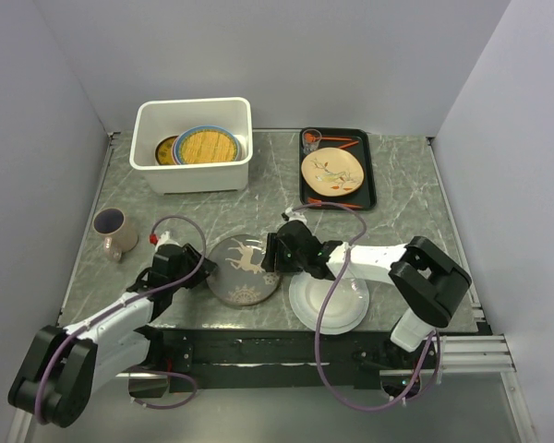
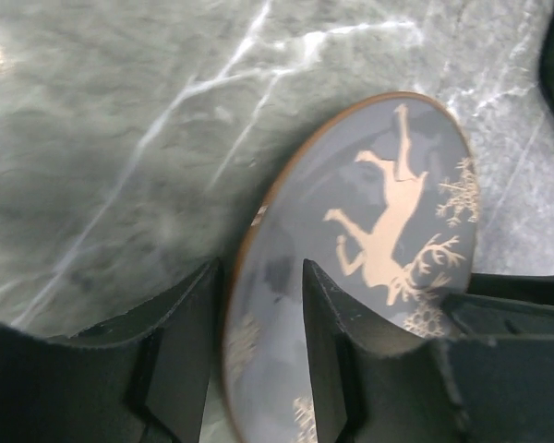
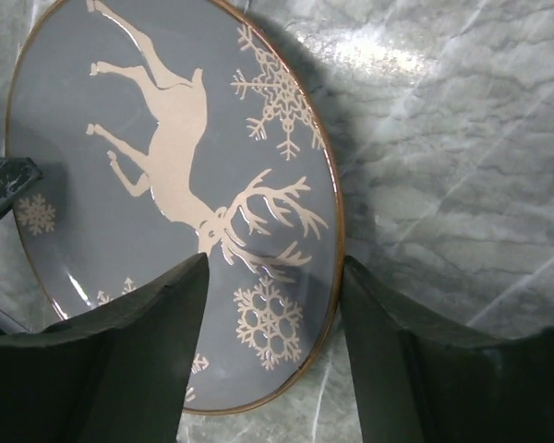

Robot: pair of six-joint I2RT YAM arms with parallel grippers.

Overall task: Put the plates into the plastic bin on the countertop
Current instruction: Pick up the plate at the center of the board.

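The grey marble bench (image 1: 406,203) is carrying everything. The white plastic bin (image 1: 203,175) is sitting at the far left, with a few plates leaning inside it, a gold-patterned one (image 1: 206,145) facing front. A black tray (image 1: 365,152) is lying at the back, just right of centre, holding a peach plate (image 1: 331,171).

The dark deer plate (image 1: 243,269) is lying near the middle of the near edge, well apart from the bin. A white plate (image 1: 355,309) is sitting just right of it, partly under the right arm. A mug (image 1: 114,228) is standing at the left.

The left pincer (image 1: 206,268) is reaching the deer plate's left rim; in its wrist view the fingers (image 2: 180,351) are standing narrowly apart and straddling that rim. The right pincer (image 1: 272,258) is spreading wide over the opposite rim, one finger (image 3: 138,351) above the plate's face, the other (image 3: 397,369) just outside the edge on the bench.
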